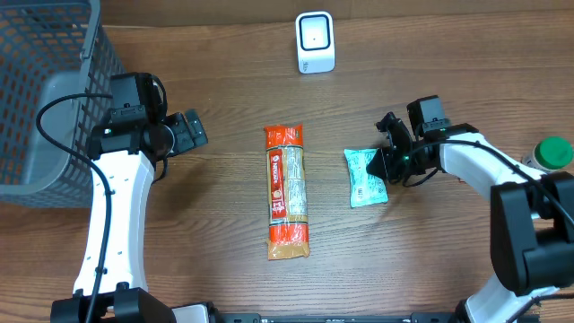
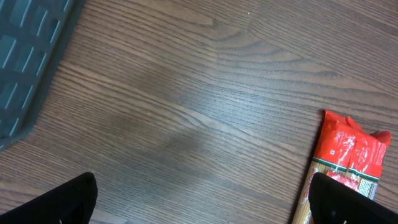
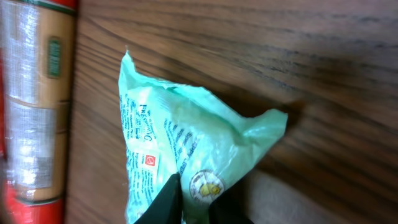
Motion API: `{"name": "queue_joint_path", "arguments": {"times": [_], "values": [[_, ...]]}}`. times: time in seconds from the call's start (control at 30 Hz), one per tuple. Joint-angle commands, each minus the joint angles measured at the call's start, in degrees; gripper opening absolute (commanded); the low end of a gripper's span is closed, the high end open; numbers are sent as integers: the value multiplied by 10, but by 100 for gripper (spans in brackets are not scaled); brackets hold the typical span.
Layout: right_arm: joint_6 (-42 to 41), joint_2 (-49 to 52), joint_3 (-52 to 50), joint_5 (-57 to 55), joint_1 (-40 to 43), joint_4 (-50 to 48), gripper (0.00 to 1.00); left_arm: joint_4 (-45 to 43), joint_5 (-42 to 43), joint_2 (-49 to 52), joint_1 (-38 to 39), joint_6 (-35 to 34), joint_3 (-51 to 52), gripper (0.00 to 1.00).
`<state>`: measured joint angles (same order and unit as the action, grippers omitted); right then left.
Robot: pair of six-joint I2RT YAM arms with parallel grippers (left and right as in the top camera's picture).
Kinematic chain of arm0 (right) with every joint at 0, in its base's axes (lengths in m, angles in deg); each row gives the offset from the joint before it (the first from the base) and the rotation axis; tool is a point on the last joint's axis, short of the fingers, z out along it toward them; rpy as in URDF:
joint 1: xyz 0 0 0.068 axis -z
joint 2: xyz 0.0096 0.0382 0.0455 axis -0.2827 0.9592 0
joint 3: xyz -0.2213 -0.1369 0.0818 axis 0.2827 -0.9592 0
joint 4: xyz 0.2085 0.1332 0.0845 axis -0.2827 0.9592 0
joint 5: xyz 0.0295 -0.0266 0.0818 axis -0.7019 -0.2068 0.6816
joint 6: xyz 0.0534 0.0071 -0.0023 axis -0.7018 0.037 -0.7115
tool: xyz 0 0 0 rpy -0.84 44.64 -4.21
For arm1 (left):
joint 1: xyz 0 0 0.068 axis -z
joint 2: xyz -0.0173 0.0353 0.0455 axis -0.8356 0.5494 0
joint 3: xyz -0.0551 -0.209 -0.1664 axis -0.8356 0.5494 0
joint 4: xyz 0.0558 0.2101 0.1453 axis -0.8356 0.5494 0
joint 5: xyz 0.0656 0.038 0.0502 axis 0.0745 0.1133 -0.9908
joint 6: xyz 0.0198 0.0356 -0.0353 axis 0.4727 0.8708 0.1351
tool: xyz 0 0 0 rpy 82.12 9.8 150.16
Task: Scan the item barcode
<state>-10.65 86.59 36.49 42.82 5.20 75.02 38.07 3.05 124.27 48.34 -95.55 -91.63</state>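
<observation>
Green pouch (image 1: 366, 177) lies right of centre: left claw (image 1: 195, 130) gapes wide, pasta packet (image 1: 287, 191) lies mid-table, then the pouch, its right edge pinched in the right claw (image 1: 384, 166). Right wrist view shows the fingers (image 3: 166, 200) nipping that crumpled edge; only overhead catches the white scanner (image 1: 315, 41)

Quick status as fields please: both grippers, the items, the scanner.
left gripper: open, empty, next to the basket
right gripper: shut on the green packet's right edge
green packet: right of the pasta packet, apart from it
pasta packet: table centre, untouched
scanner: far side, apart from both items
</observation>
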Motion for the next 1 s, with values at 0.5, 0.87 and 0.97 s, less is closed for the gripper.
{"name": "queue_joint_path", "arguments": {"times": [0.5, 0.87, 0.97], "values": [[-71, -262, 75, -75, 9, 26, 3, 0, 2, 0, 1, 7, -3, 100], [-71, -99, 497, -143, 1, 341, 3, 0, 2, 0, 1, 7, -3, 100], [-71, -60, 541, -179, -16, 335, 4, 0, 2, 0, 1, 7, -3, 100]]}}
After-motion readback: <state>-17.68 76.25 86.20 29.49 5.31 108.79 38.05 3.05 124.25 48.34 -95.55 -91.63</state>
